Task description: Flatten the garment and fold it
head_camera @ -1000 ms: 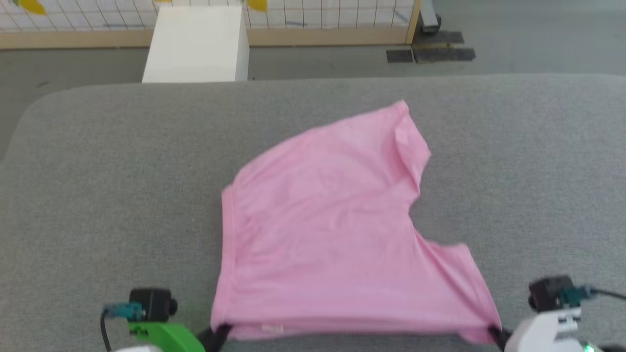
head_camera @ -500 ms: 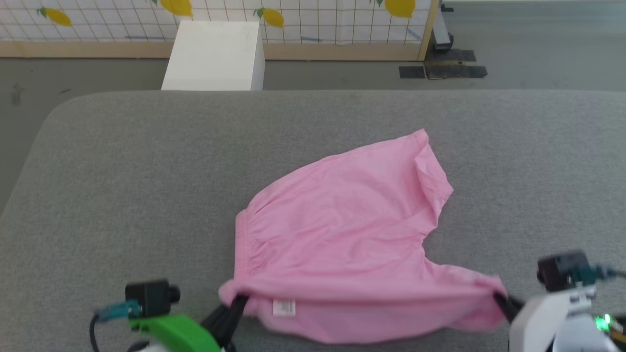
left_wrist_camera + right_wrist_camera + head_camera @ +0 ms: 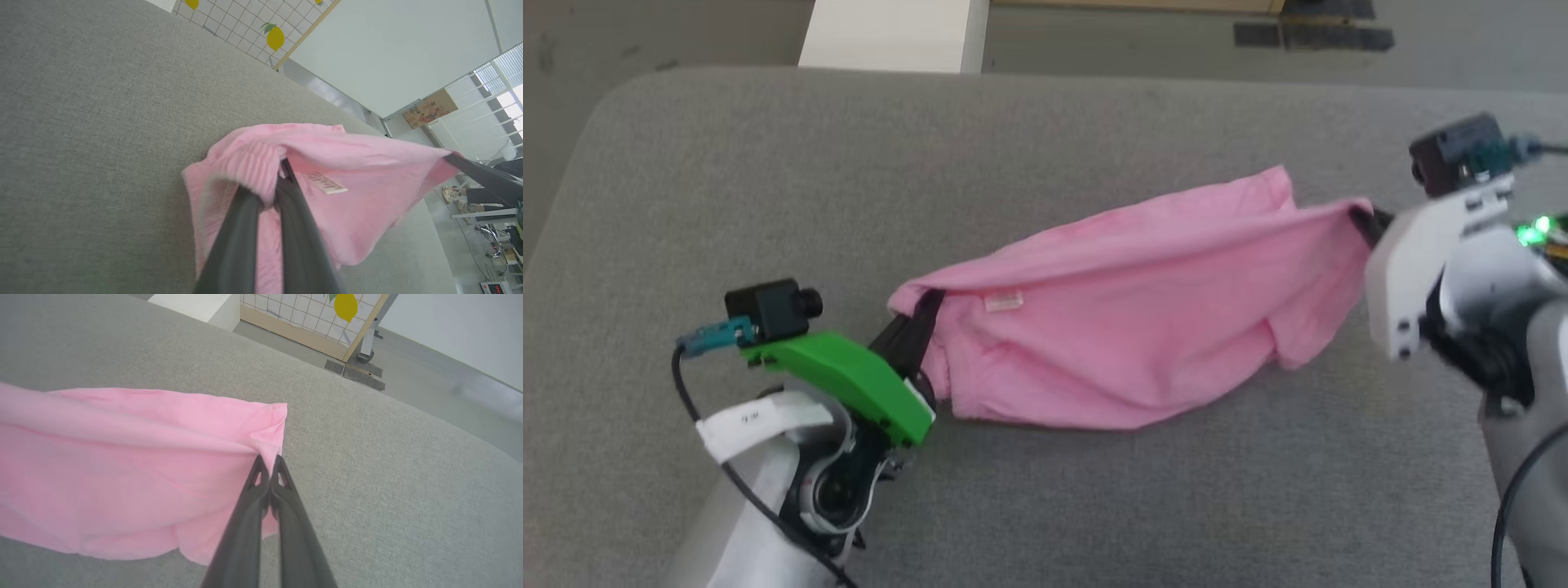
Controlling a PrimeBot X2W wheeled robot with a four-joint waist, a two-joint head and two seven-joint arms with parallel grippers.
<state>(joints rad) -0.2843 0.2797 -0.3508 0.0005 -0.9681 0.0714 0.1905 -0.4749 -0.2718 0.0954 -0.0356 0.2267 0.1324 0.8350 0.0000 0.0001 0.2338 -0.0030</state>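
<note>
While left and right jaws clench the garment [image 3: 1127,327], grey fabric surface [image 3: 1094,506], white box [image 3: 890,37], lemon-print panel [image 3: 302,322]

Hand: the right hand [image 3: 269,460], its two long dark fingers pressed together on a corner of the cloth.
Cloth: light pink thin soft cloth shorts [image 3: 122,457], pulled taut from the pinched corner towards the view's left, lower edge sagging.
Underneath: grey fabric-covered desk [image 3: 388,477].
Beyond: white box [image 3: 196,304]; wood-framed grid panel [image 3: 302,322] with a yellow lemon.

Light pink garment [image 3: 1127,327], small white label [image 3: 1003,301] outward, strung sideways by both ends, middle sagging
</note>
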